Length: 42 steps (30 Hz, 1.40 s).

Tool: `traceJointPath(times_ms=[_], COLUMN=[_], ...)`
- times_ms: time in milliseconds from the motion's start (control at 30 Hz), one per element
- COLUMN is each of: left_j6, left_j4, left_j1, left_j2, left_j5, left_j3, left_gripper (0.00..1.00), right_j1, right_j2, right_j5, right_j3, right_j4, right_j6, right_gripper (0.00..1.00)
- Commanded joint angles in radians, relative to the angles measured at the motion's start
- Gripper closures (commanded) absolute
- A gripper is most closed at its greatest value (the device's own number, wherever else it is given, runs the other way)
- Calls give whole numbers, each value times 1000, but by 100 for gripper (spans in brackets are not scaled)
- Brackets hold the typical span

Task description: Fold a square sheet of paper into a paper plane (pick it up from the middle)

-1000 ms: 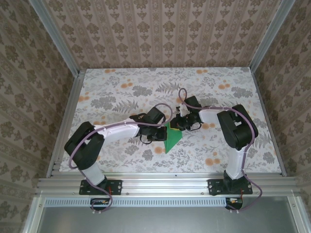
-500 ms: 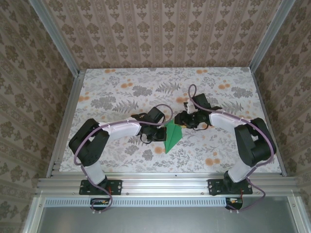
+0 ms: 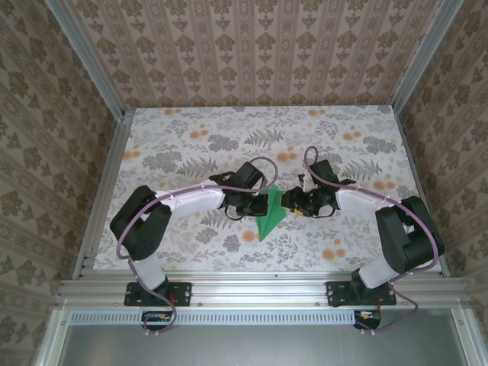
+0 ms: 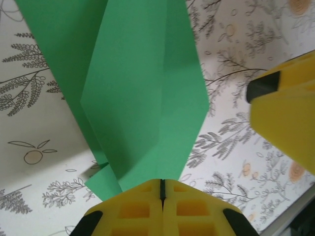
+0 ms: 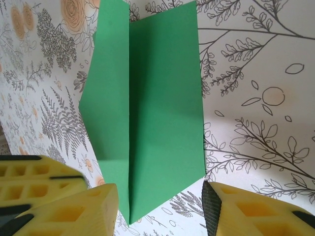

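From above, the paper plane (image 3: 268, 214) lies mid-table (image 3: 191, 137), tip toward 6 o'clock. The left end effector (image 3: 254, 203) is at its 9 o'clock and the right end effector (image 3: 293, 202) at its 3 o'clock.

Left wrist: the left end effector (image 4: 161, 189) is clenched on the paper plane's (image 4: 142, 88) 9 o'clock edge.

Right wrist: the right end effector (image 5: 160, 209) is released, its jaws parted either side of the paper plane (image 5: 147, 98).

2 wrist cameras are peering closely past their own fingers (image 4: 133, 209) at the paper plane (image 5: 162, 98); 1 overhead camera, behind, is looking down on the same spot of bench (image 3: 191, 145).
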Motion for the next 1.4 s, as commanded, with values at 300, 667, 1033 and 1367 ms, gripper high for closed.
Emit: traceJointPath(times_ms=[300, 667, 1033, 1367], left_j6=[38, 33, 16, -39], left_j4=[-14, -17, 16, 137], left_j1=[-5, -10, -13, 11], left_j2=[94, 123, 132, 92], left_j5=[10, 9, 31, 90], left_j3=[-8, -18, -33, -104], left_gripper=[97, 98, 99, 99], right_j1=[20, 29, 43, 51], right_j2=[81, 148, 155, 171], right_j5=[-19, -69, -126, -196], right_j3=[-8, -7, -31, -68], right_j4=[12, 87, 190, 339], right_j6=[22, 49, 104, 166], right_gripper=[49, 51, 53, 53])
